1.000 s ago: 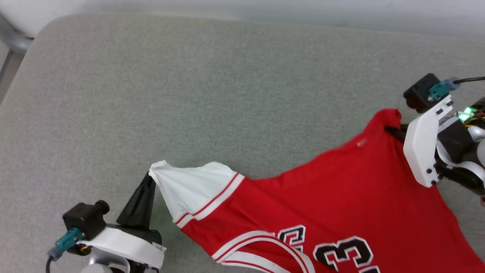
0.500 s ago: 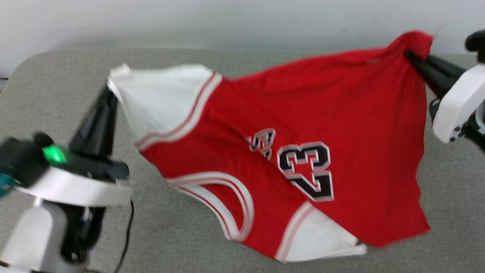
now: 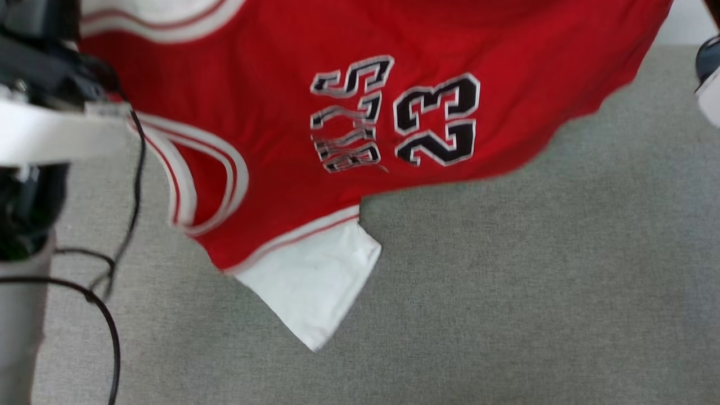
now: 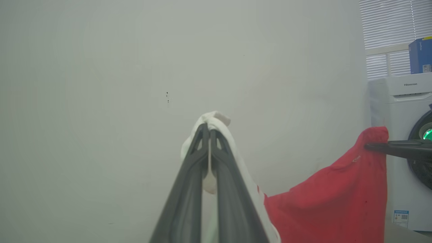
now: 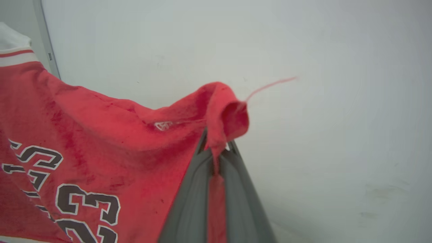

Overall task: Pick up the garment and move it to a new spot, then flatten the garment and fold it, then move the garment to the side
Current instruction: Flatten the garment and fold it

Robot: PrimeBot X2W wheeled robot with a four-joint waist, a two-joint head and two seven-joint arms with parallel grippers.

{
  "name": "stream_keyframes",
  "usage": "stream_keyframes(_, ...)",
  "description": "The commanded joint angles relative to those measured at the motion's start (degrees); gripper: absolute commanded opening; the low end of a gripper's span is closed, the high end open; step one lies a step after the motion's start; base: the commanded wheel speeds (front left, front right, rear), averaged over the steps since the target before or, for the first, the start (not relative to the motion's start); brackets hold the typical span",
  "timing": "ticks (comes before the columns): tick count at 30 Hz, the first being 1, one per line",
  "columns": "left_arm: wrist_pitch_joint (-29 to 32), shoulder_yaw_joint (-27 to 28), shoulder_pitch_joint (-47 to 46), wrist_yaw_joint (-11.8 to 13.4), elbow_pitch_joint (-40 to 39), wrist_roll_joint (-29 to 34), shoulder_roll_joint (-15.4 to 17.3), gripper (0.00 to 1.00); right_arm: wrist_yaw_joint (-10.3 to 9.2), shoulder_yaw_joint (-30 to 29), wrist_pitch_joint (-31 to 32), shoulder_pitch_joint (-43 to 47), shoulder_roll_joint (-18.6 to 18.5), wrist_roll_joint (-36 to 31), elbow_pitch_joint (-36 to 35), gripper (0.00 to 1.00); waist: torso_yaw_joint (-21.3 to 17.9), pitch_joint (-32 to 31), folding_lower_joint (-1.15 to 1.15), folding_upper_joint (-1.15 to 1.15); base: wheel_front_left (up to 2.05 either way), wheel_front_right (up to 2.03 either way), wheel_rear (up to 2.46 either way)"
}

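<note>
Left gripper [image 4: 209,130]: fingers squeezed tight on white sleeve tip of garment [image 3: 270,107].
Right gripper [image 5: 216,150]: fingers squeezed tight on red hem corner; small white logo [image 5: 163,126] just beside tips.
Garment hangs spread between both grippers, over grey cushion [image 3: 506,292]. "23" print faces head camera. Other white sleeve [image 3: 315,281] dangles lowest.
Behind right gripper: white washing machine [image 4: 401,101], blue box [image 4: 420,55] on top.

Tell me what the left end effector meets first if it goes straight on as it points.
Past the garment pinched in the left end effector, only the pale wall lies ahead; how far off, I cannot tell.
</note>
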Motion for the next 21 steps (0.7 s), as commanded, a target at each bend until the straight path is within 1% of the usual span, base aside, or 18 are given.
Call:
stream_keyframes(1,0.5,-0.2,-2.6,-0.3,0.7,-0.1,0.1,0.00,-0.07,-0.7,0.4,-2.0,0.8,-0.7,-0.4,0.00,-0.2,1.9,0.00,0.00,0.00,0.00,0.00)
stream_keyframes(4,1.6,-1.1,-8.0,-0.9,2.6,-1.0,-0.1,0.00,-0.06,-1.8,1.7,-5.7,1.5,-1.7,-0.5,0.00,0.0,4.7,0.00,0.00,0.00,0.00,0.00)
stream_keyframes(8,2.6,-1.7,-16.5,-1.6,6.3,-2.4,-0.2,0.00,-0.06,-2.6,2.8,-12.7,2.4,-3.8,1.4,0.00,0.2,9.4,0.00,0.00,0.00,0.00,0.00)
stream_keyframes(13,3.2,-2.8,-29.0,-2.2,12.5,-3.9,0.0,0.00,-0.06,-3.4,2.1,-24.1,4.1,-7.2,6.3,0.00,0.4,15.4,0.00,0.00,0.00,0.00,0.00)
stream_keyframes(16,2.6,-3.8,-37.0,-2.6,17.0,-3.8,0.3,0.00,-0.06,-2.8,1.2,-31.3,4.9,-9.5,10.0,0.00,0.4,18.2,0.00,0.00,0.00,0.00,0.00)
stream_keyframes(20,1.4,-5.3,-48.1,-2.6,23.2,-3.9,0.6,0.00,-0.06,-1.9,-1.4,-41.3,5.9,-12.6,15.2,0.00,0.3,20.7,0.00,0.00,0.00,0.00,0.00)
stream_keyframes(21,1.4,-5.3,-48.1,-2.6,23.2,-3.9,0.6,0.00,-0.06,-1.9,-1.4,-41.3,5.9,-12.6,15.2,0.00,0.3,20.7,0.00,0.00,0.00,0.00,0.00)
